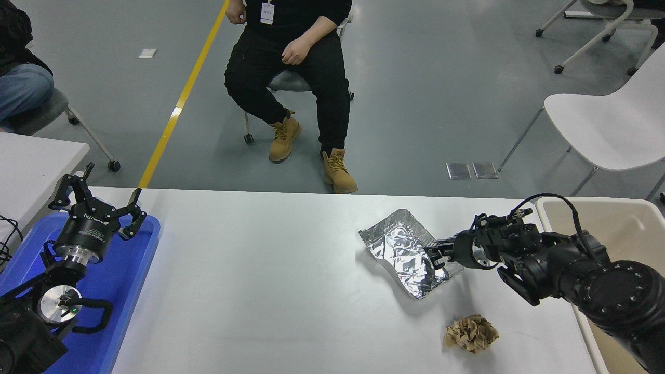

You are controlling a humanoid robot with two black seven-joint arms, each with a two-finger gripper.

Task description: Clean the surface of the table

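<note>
Right gripper (435, 257) sits at the right edge of the crumpled foil bag (402, 249); its fingertips look closed on that edge, though we can't see the contact cleanly. The black right arm (582, 272) runs back to the lower right corner.

Foil bag: one, silver, nothing inside that we can make out. Just right of the arm is one beige bin (631, 218), off the table's right edge; we see only bare beige inside. One blue tray (122, 280) at the table's near left, nothing loose in it that we see.

The table surface (270, 280) lies directly under the right gripper and spreads left and near from it, filling the lower part of the view. One brown crumpled paper wad (470, 334) lies on it, near side of the foil bag, apart from it.

Left gripper (98, 200) is parked over the blue tray's far end, fingers spread apart, holding nothing.

Two people sit on chairs beyond the far edge. One white chair (602, 127) stands far right.
</note>
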